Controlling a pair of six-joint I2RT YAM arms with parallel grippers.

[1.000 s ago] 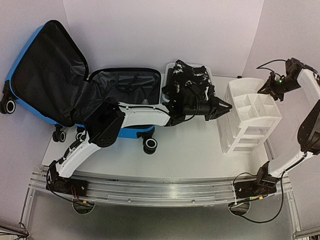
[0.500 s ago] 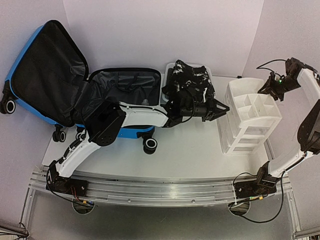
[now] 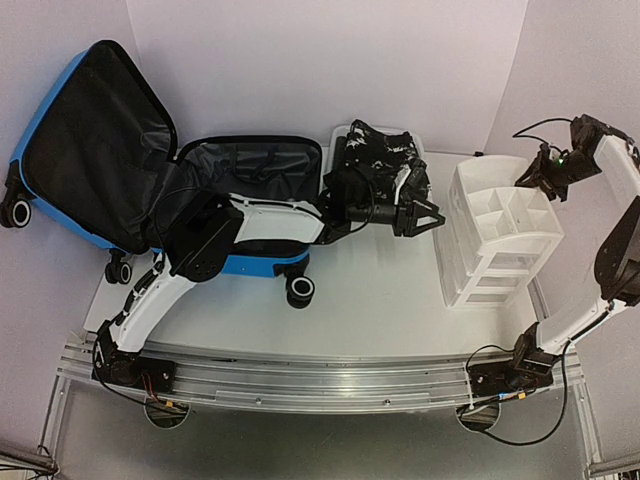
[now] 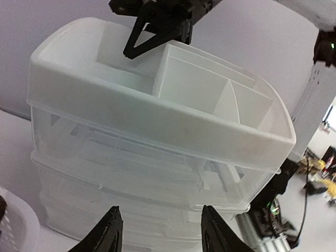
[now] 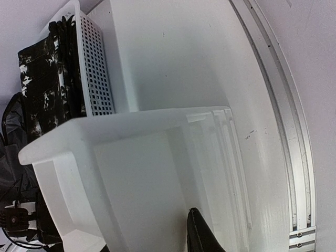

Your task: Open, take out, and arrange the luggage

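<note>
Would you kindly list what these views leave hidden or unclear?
- Top view: luggage floor, partly behind the left arm.
- Right gripper: cut off by the right wrist view's bottom edge, too small in the top view; jaws unreadable.
- Top view: white basket contents under the patterned cloth.

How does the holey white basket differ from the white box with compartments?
The white perforated plastic basket has holed walls and holds black-and-white patterned cloth; the white compartmented plastic organizer has solid walls and empty top compartments. The basket is one tub; the organizer stacks several tiers. Both are white plastic.
</note>
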